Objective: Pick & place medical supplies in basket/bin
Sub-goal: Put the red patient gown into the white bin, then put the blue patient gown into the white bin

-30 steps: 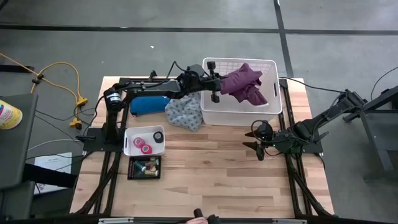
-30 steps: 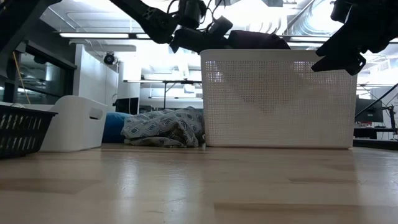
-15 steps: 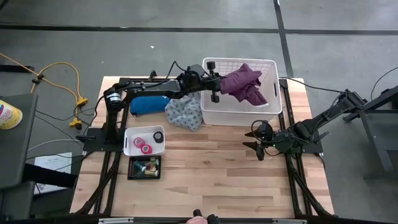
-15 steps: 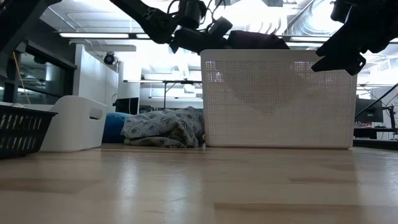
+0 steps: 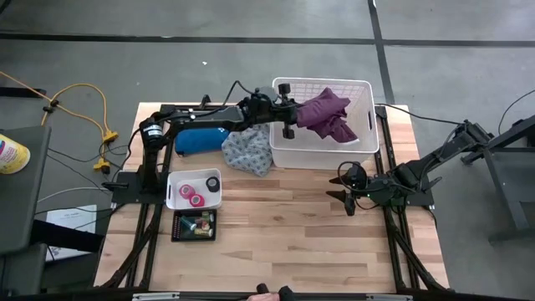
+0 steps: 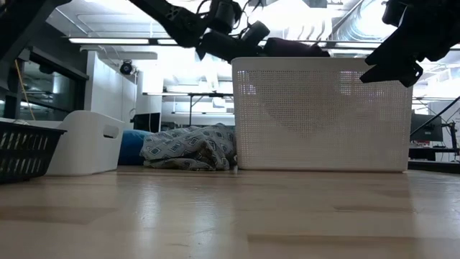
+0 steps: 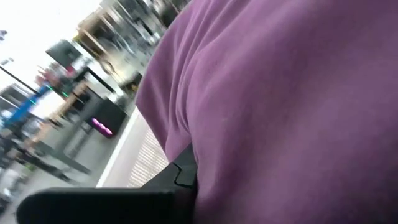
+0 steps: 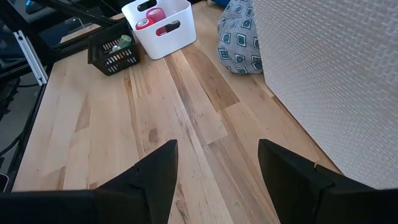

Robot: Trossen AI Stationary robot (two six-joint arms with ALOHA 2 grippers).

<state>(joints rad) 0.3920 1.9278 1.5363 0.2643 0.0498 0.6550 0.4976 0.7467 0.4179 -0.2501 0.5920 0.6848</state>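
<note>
A: Garment check: maroon cloth garment (image 5: 328, 115) hangs over the white lattice basket (image 5: 364, 144), at the table's 1 o'clock. Left gripper (image 5: 290, 109) sits at the basket's 9 o'clock rim with its jaws nearly together on a fold of the cloth; the left wrist view is filled with maroon fabric.

B: Right gripper (image 5: 350, 199)?

A: Held still above the table's right side, fingers apart, nothing between them.

B: How should the drop go?

A: My judgement: carry the cloth further toward the basket's centre before letting go, so no fold drapes over the rim. Release low, then lift straight up so nothing snags on the fingers.

B: Count?

A: One maroon garment. One grey-patterned cloth (image 5: 248, 153) on the table just beside the basket's 8 o'clock corner. One blue bundle (image 5: 199, 140) beyond it. One small white tray (image 5: 172, 199) holding two pink rolls (image 5: 191, 195) and one dark round piece. One small black crate (image 5: 179, 234); contents too small to count.
</note>
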